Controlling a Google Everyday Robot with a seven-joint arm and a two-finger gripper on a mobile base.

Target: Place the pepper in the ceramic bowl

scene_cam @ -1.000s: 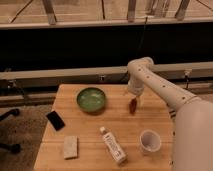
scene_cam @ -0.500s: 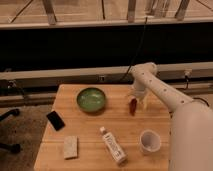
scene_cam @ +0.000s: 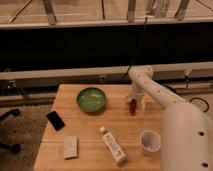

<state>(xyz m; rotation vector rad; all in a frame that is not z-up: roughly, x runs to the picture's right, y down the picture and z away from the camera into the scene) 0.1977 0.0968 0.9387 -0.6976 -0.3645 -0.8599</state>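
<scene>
The counter (scene_cam: 90, 132) is a light wooden slab set in front of a dark wall with a pale ledge.

Gripper (scene_cam: 133, 101): located over the right half of the counter, at the end of the white arm (scene_cam: 156, 93) that reaches in from the right side. It points downward and sits directly over the pepper. The jaws are open.

Pepper (scene_cam: 133, 107): a small dark red item just below the gripper, its long axis running top to bottom in the view. It rests on the counter. It lies to the right of the bowl and apart from it.

Bowl (scene_cam: 91, 99): round, green, standing upright on the counter left of the pepper.

Other items on the counter:
- Phone (scene_cam: 55, 120): dark, flat, near the left edge.
- Sponge (scene_cam: 70, 146): pale block, front left.
- Bottle (scene_cam: 113, 146): white, lying on its side, front centre.
- Cup (scene_cam: 150, 141): white, upright, front right, beside the robot's body.
</scene>
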